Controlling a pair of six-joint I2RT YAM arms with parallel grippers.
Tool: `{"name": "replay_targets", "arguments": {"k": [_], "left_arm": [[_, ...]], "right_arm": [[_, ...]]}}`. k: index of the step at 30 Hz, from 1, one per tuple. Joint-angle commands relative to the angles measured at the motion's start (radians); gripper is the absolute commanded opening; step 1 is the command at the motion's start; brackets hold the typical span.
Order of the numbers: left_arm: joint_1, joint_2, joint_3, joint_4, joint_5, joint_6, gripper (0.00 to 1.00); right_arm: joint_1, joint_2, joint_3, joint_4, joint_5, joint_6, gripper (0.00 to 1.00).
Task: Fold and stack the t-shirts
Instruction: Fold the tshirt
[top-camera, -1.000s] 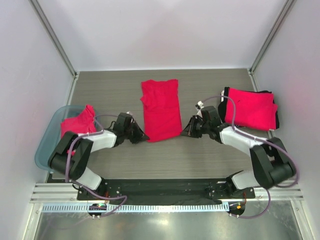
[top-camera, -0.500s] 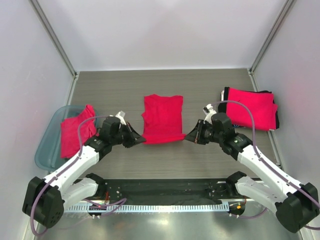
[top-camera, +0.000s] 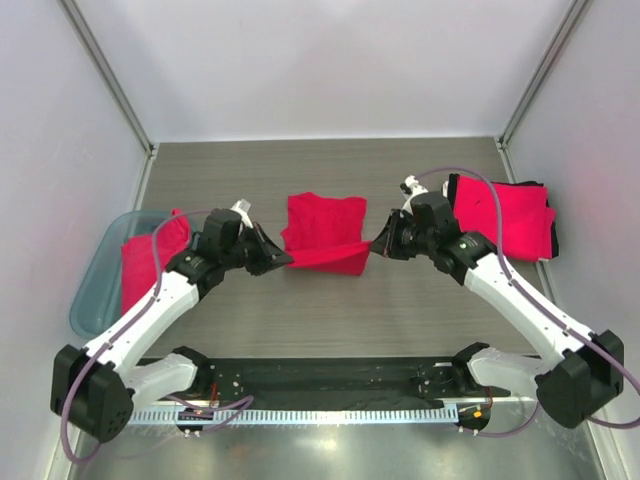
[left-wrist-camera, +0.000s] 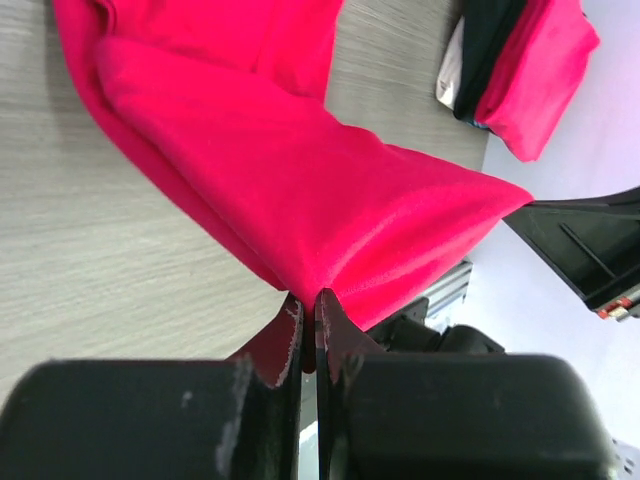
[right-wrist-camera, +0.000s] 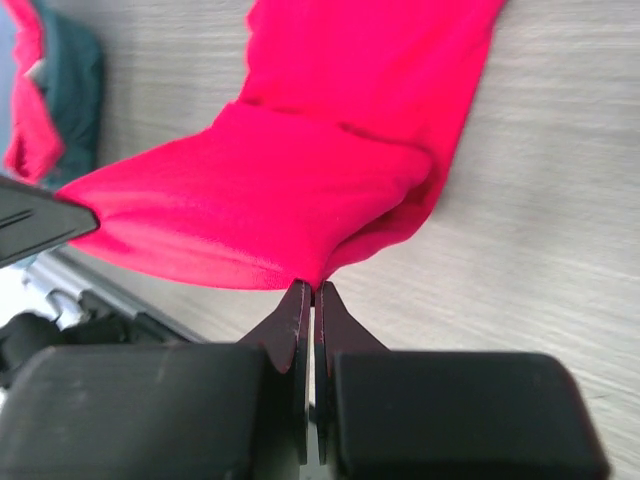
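Red t-shirt mid-table, part-folded. Far half flat on the table, near hem held up off the wood and stretched taut left to right. Long axis of hem across the table, so next fold runs away from the bases.

Left gripper clamped on left hem corner, right gripper clamped on right corner. Both wrist views show cloth nipped between closed tips. One arm per corner, neither nearer.

Folded stack at far right, beside right arm. Bin at left, contents probably another shirt.
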Motion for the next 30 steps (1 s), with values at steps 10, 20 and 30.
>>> {"name": "replay_targets", "arguments": {"k": [10,20,30], "left_arm": [[0.105,0.270,0.206,0.008,-0.027,0.088,0.02],[0.140,0.523,0.353,0.099,-0.003,0.060,0.01],[0.171,0.715,0.528,0.102,0.009,0.051,0.00]], "right_arm": [[-0.083,0.265,0.257,0.033,0.107,-0.085,0.01],[-0.172,0.456,0.373,0.101,0.074,-0.096,0.01],[-0.217,0.651,0.515,0.109,0.017,-0.099,0.01]]}}
